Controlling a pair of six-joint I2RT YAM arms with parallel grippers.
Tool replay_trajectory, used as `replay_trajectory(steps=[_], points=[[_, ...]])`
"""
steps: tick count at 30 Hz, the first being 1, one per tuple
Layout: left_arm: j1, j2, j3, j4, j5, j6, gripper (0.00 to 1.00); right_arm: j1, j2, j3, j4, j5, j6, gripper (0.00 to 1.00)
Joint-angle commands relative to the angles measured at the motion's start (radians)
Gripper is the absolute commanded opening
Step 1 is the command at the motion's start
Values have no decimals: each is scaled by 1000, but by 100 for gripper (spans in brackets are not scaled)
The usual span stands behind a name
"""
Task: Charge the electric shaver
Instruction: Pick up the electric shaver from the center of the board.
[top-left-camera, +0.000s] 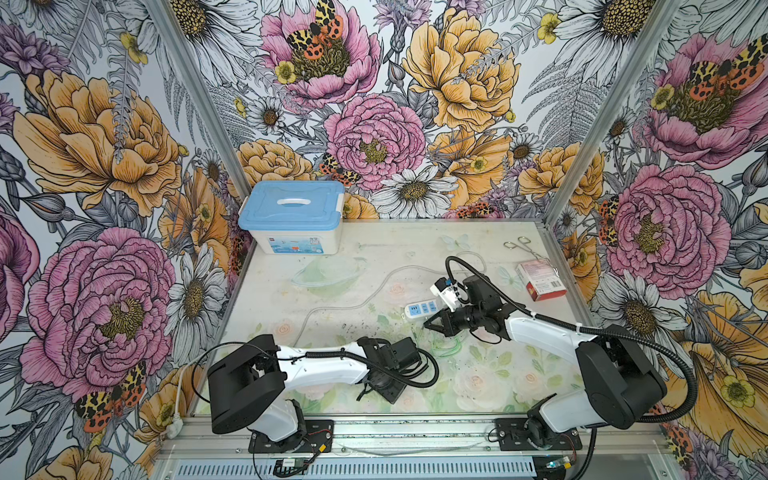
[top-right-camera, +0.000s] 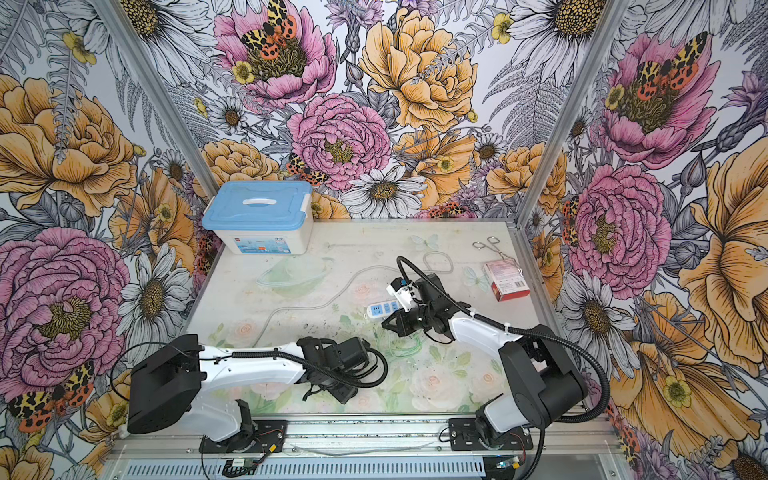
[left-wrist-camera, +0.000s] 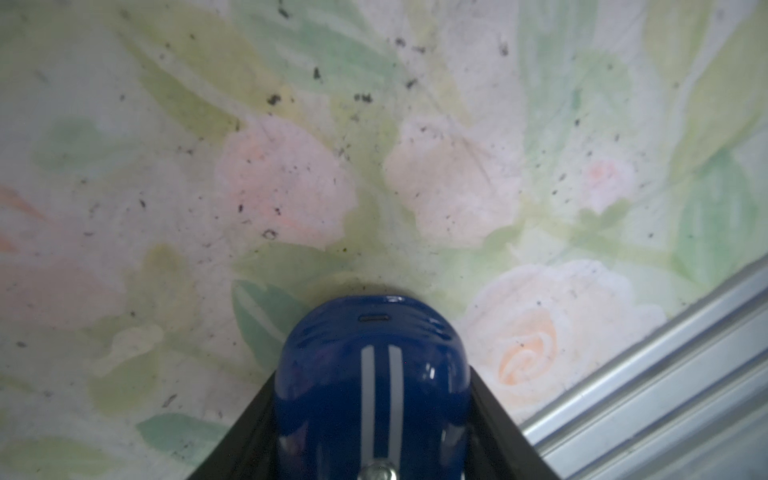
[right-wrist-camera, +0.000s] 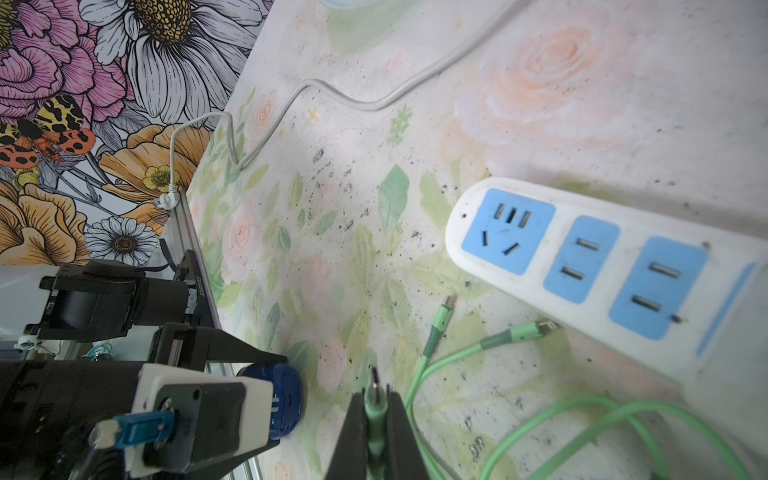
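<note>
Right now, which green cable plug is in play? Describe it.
Find the white power strip with blue sockets. Beside it a green cable ends in three plugs. Two lie loose on the table; the third plug is pinched between the right fingers.

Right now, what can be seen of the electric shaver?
The electric shaver is a small rounded body of glossy dark blue, plastic by its look, with two silver stripes along it and a small oval slot in its domed end; a bit of silver metal shows at its other end. The left gripper's black fingers press its two sides, slot end outward, low over the floral table near the front rail; whether it rests there is unclear.
</note>
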Motion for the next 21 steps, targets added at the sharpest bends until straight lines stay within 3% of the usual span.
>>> replay_trajectory(steps=[1,3,4,5,6,12,16,21], points=[[-13,47,-42,-22,67,-11,43,-6,-25,-2,7,16,2,0],[-13,41,-42,-19,60,-14,39,-6,-25,-1,6,15,2,0],[-16,35,-40,-20,54,-12,29,-6,-25,2,5,15,3,0],[-16,20,-32,-22,39,-9,9,-8,-27,4,4,18,3,0],[-16,3,-19,-28,11,-11,0,-8,-28,8,3,19,5,0],[58,-141,146,-63,-105,139,0,-11,-44,73,-44,4,6,0],[176,-266,224,-69,-156,379,0,-7,-87,120,-127,9,-23,0],[237,-380,151,-48,-171,730,0,17,-125,197,-257,0,-89,0]])
